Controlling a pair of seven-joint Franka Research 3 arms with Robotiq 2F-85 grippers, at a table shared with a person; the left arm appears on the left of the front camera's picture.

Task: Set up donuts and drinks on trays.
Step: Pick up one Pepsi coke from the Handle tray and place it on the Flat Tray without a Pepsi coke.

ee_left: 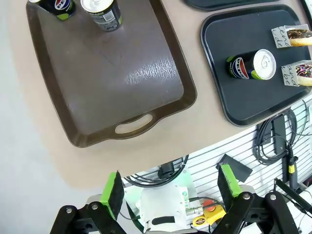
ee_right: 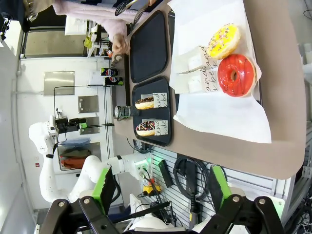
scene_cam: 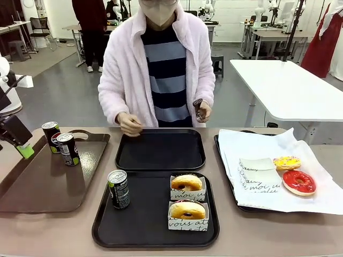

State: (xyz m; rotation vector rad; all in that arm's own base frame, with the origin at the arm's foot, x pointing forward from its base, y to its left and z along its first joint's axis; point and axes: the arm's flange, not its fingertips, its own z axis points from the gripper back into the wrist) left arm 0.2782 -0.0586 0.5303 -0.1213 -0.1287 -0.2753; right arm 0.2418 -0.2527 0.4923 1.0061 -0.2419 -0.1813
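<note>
The left claw [ee_left: 169, 173] stands open and empty; the slim can [ee_left: 101, 10] likely handles as light, rigid and slick, so grip it mid-body.

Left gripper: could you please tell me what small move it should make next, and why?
Probably move the left gripper, open and empty beside the brown tray, over the front can there to grasp it. The far black tray is bare, while the near tray has a drink and two donuts.
</note>
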